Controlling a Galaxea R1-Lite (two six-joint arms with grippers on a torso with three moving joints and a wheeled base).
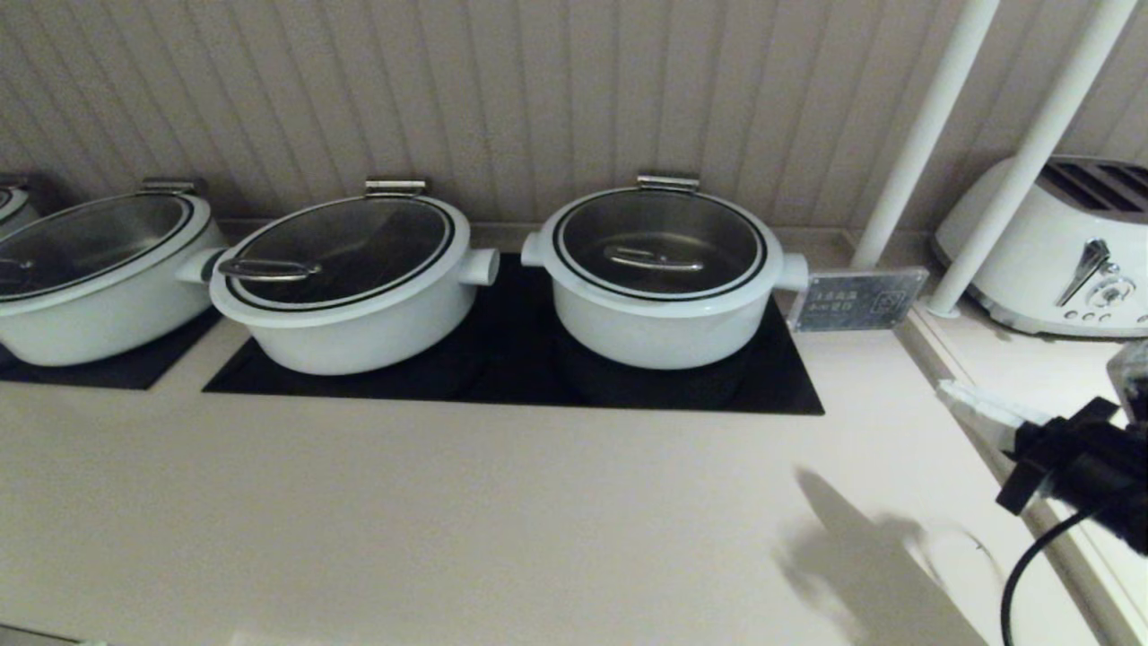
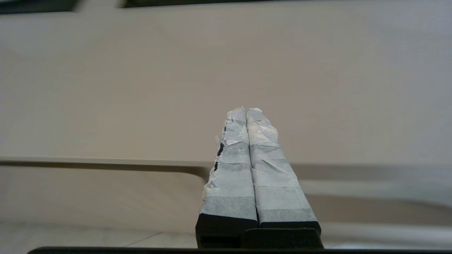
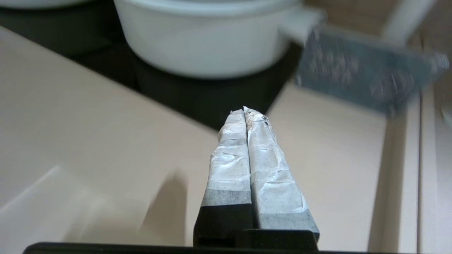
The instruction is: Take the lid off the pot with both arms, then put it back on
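Lid [image 1: 661, 240] and pot [image 1: 661, 287] sit together at the back of the counter [image 1: 404, 511], on the right end of the black cooktop panel [image 1: 502, 377], the glass disc seated flat inside the white rim with nothing lifted yet. Its arched wire handle [image 1: 653, 260] runs roughly side to side across the robot's front, so two grippers could take it from opposite ends.

From the right gripper [image 3: 245, 110], the pot lies ahead and to the left, well apart; this arm is clearly the nearer one (it shows at the right edge of the head view, over the counter's corner). Its taped fingers [image 3: 231, 151] are pressed together with nothing between them.

The left gripper [image 2: 245, 109] does not appear in the head view at all. Only its own wrist camera shows it, fingertips clamped on empty air and aimed across bare counter, with just a dark strip of cooktop far ahead.

The right wrist view gives the pot's white wall and a grey sign plate [image 3: 356, 70] beside it, yet hides the lid; the head view alone shows the handle. Both grippers would need to open before reaching it, I judge.
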